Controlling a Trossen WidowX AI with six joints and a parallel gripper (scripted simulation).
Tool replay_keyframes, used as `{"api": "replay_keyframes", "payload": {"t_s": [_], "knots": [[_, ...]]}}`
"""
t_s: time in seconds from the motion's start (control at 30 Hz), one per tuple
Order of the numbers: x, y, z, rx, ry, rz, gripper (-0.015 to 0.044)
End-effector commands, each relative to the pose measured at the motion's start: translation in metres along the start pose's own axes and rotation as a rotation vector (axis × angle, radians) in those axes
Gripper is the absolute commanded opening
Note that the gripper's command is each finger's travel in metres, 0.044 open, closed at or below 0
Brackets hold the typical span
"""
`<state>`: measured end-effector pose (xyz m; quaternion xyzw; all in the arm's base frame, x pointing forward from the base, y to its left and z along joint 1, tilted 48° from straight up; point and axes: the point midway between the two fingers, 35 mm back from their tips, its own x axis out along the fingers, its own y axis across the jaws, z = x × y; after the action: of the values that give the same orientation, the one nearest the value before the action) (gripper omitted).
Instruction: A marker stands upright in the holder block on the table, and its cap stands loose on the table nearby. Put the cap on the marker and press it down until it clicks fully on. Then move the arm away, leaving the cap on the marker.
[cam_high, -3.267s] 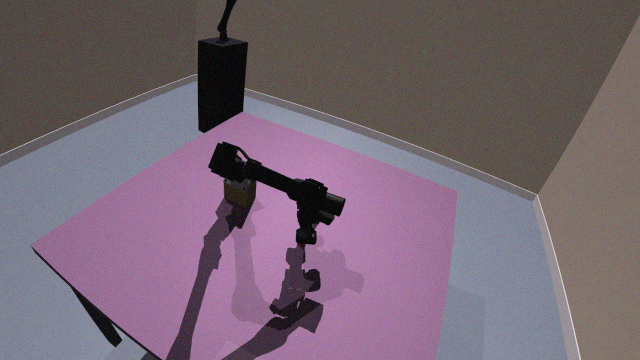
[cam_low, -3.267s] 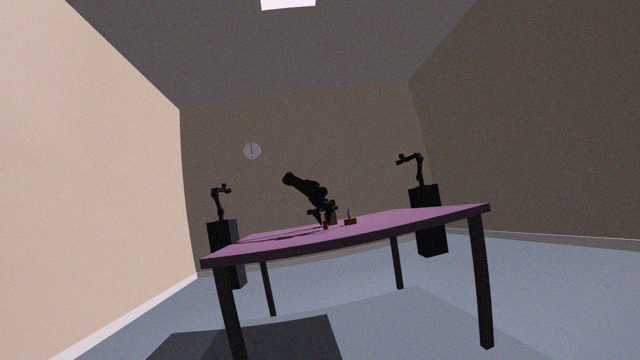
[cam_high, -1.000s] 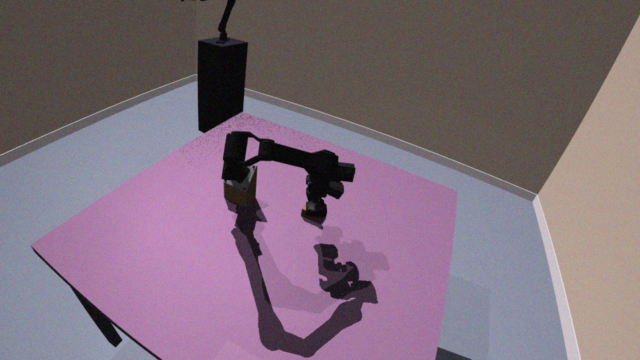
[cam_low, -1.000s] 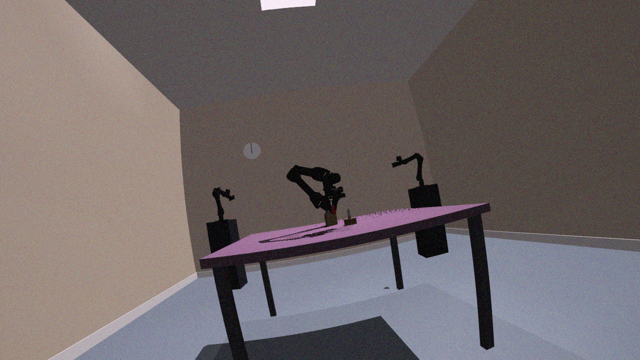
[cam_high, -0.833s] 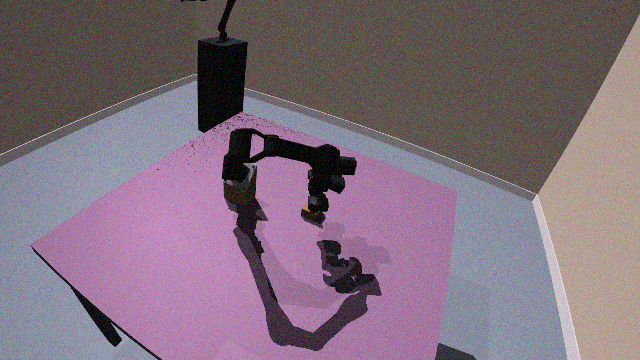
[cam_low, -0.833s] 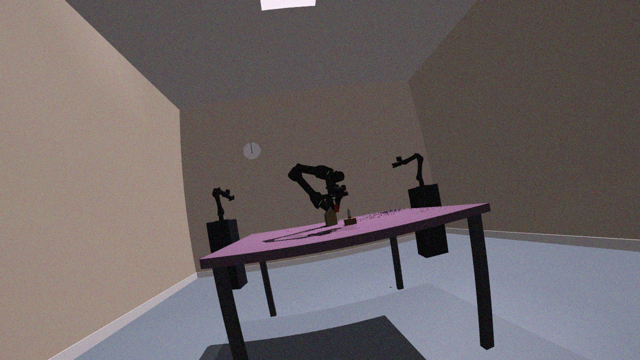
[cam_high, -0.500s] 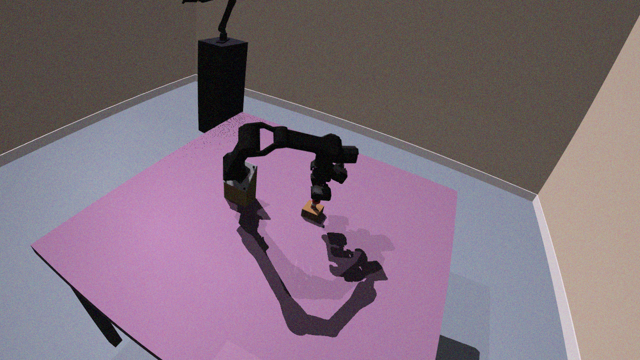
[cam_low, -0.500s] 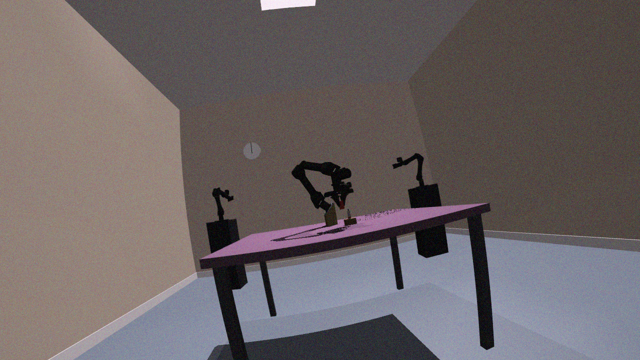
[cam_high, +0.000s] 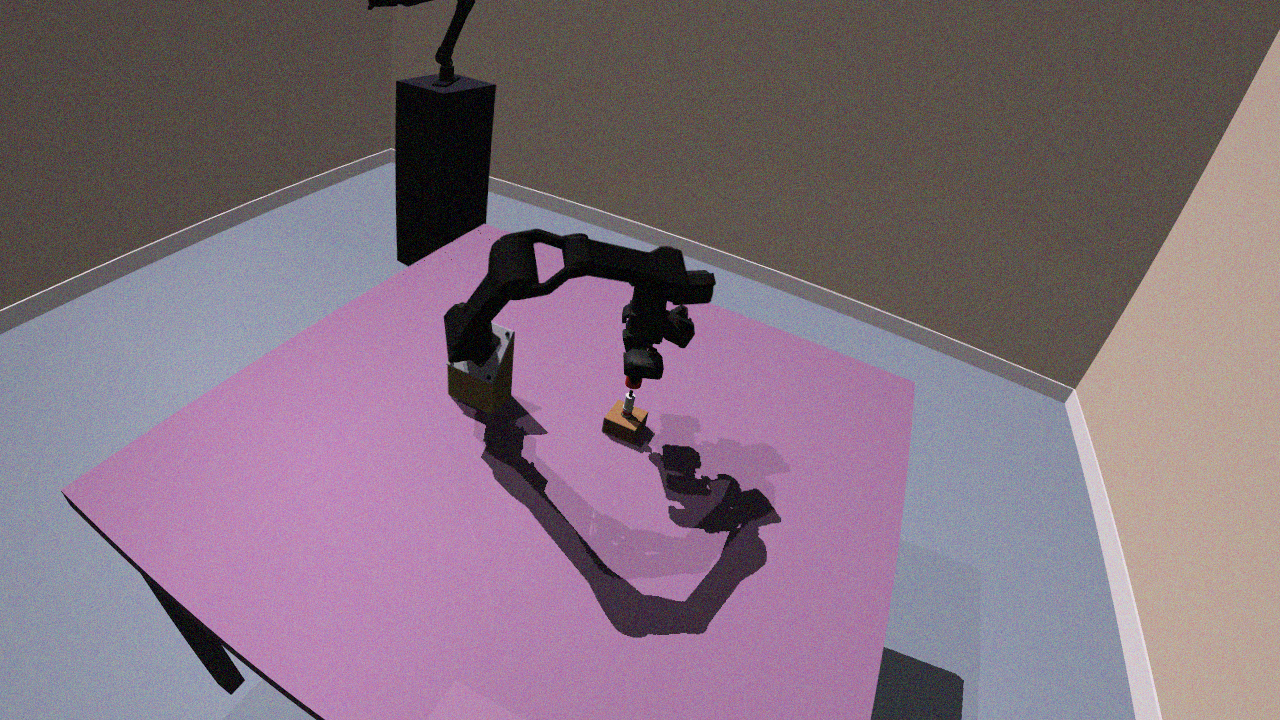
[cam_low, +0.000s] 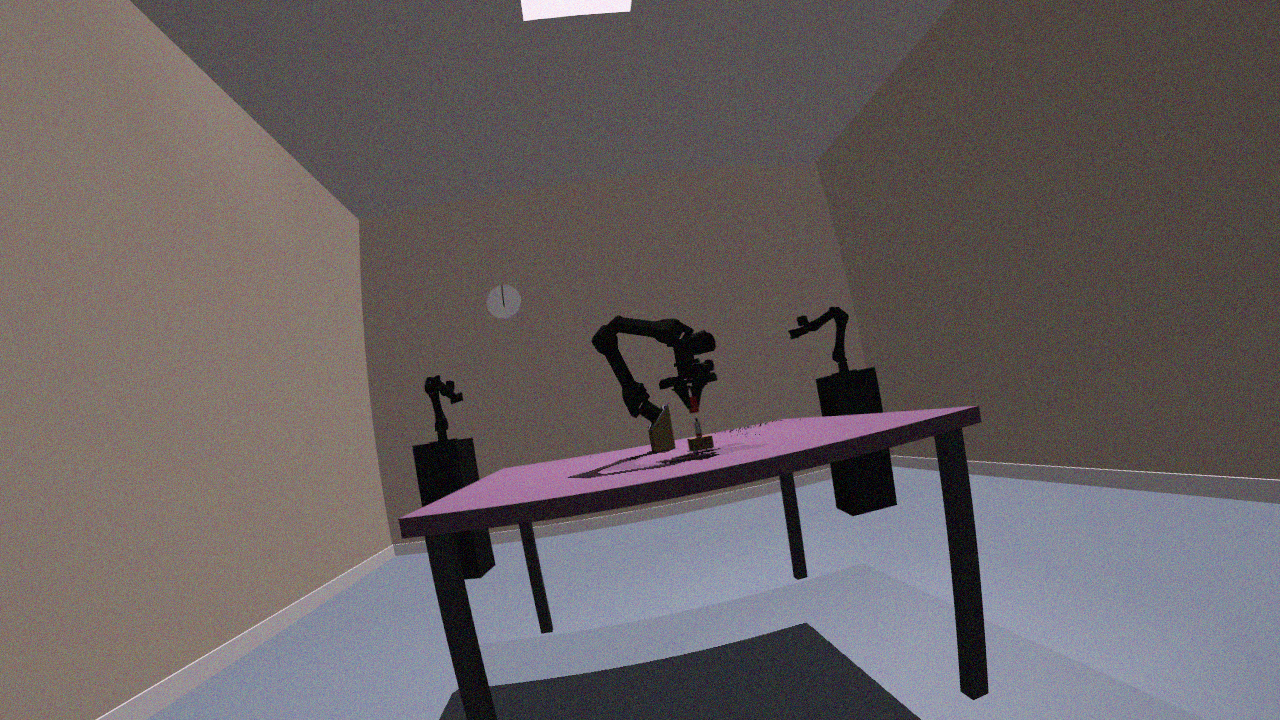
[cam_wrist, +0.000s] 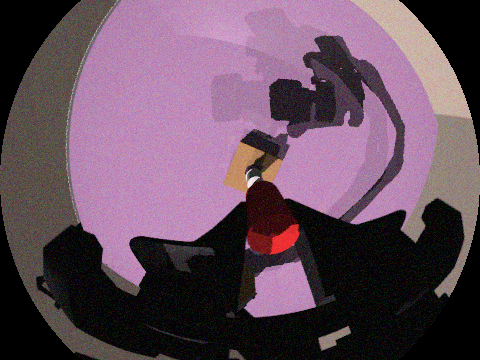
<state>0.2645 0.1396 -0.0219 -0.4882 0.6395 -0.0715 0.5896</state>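
Red cap poised over the marker, alignment our main worry

We have the red cap (cam_high: 633, 385) (cam_low: 694, 404) (cam_wrist: 272, 215) clenched between the fingers of our gripper (cam_high: 635, 376) (cam_low: 693, 400) (cam_wrist: 264, 206), held above the marker (cam_high: 630, 402) (cam_low: 698, 427) (cam_wrist: 253, 177). The marker stands upright in the holder block (cam_high: 617, 424) (cam_low: 700, 443) (cam_wrist: 239, 167) on the table (cam_high: 358, 501) (cam_low: 760, 452) (cam_wrist: 150, 150), its tip bare. In the top and exterior views we see a gap between cap and marker, so nothing is seated.

We judge the next move to be a final centring, then a straight descent. If we come down slightly off-axis, the cap's rim could catch the tip and tilt the cap in our grip, or lean the marker and shift the block. From the wrist view we cannot tell whether the two are truly in line, since the cap hides part of the marker. Pressing hard could make the cap slide up between the fingers before it clicks. Pressing too lightly could leave it half on, and opening unevenly or leaving sideways might then drag it off again.
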Motion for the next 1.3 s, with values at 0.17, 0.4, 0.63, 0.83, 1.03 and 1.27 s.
{"api": "replay_keyframes", "payload": {"t_s": [0.17, 0.4, 0.63, 0.83, 1.03, 1.27], "knots": [[0.008, 0.003, 0.001, 0.005, 0.004, 0.001, 0.0], [0.02, 0.003, 0.001, 0.004, 0.004, 0.001, 0.0], [0.032, 0.003, 0.001, 0.005, 0.004, 0.001, 0.0], [0.042, 0.003, 0.001, 0.005, 0.004, 0.0, 0.0], [0.051, 0.003, 0.0, 0.005, 0.004, -0.001, 0.0], [0.058, 0.003, 0.0, 0.005, 0.005, -0.001, 0.0]]}}
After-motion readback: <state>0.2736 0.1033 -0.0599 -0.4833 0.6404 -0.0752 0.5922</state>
